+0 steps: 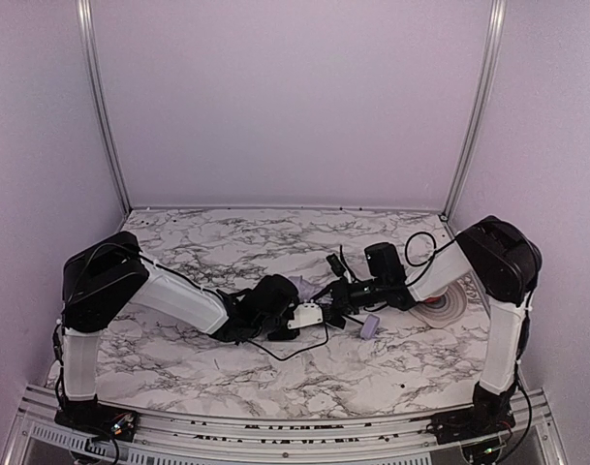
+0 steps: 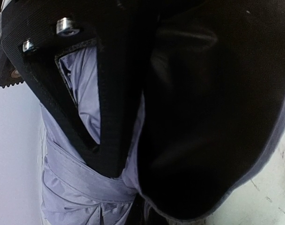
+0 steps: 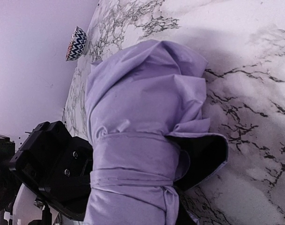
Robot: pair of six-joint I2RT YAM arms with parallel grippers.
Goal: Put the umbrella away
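Note:
The umbrella (image 3: pixel 133 117) is folded into a pale lavender bundle with its strap (image 3: pixel 133 161) wrapped round it, and a flap of black inner side (image 3: pixel 203 157) sticks out. In the top view it lies mid-table between the two grippers, with a bit of fabric (image 1: pixel 302 285) and the small lavender handle (image 1: pixel 370 325) showing. My left gripper (image 1: pixel 287 305) is pressed against the bundle; one black finger (image 2: pixel 107 108) lies over the fabric (image 2: pixel 76 187), the other is hidden. My right gripper (image 1: pixel 345 294) holds the bundle's near end; its fingers are hidden by fabric.
An orange-and-white bowl (image 1: pixel 440 306) sits at the right, under the right forearm. Another bowl, navy and white, shows in the right wrist view (image 3: pixel 76 43), far behind the umbrella. Black cables (image 1: pixel 295 344) trail over the marble table (image 1: pixel 227 378). Walls close off the back and sides.

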